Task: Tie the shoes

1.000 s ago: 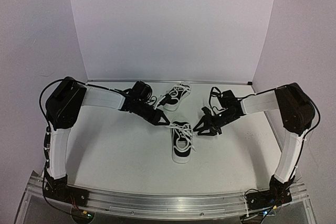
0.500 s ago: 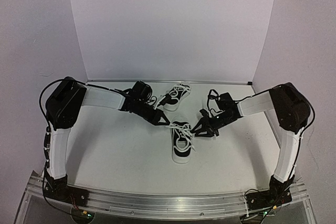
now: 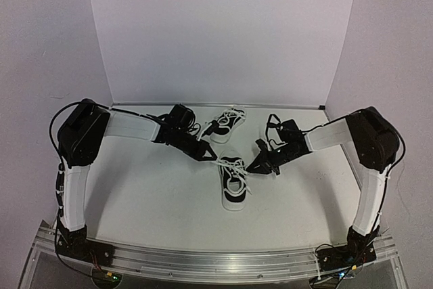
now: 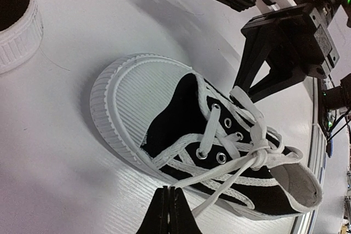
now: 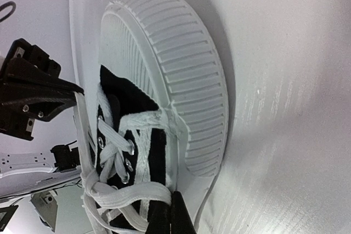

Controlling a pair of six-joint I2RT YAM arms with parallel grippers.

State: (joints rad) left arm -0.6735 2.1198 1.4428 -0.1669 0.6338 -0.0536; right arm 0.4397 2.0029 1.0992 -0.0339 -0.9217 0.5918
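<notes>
The left gripper [image 3: 207,156] is pinched closed on a white lace [image 4: 219,187] drawn out from the near shoe [image 3: 234,186]. The right gripper [image 3: 252,166] is also closed, its tips against the lacing on that shoe's right side, though a grip there cannot be told. This shoe lies mid-table [image 3: 155,201] between both grippers, and the far shoe [image 3: 227,124] lies behind it.
</notes>
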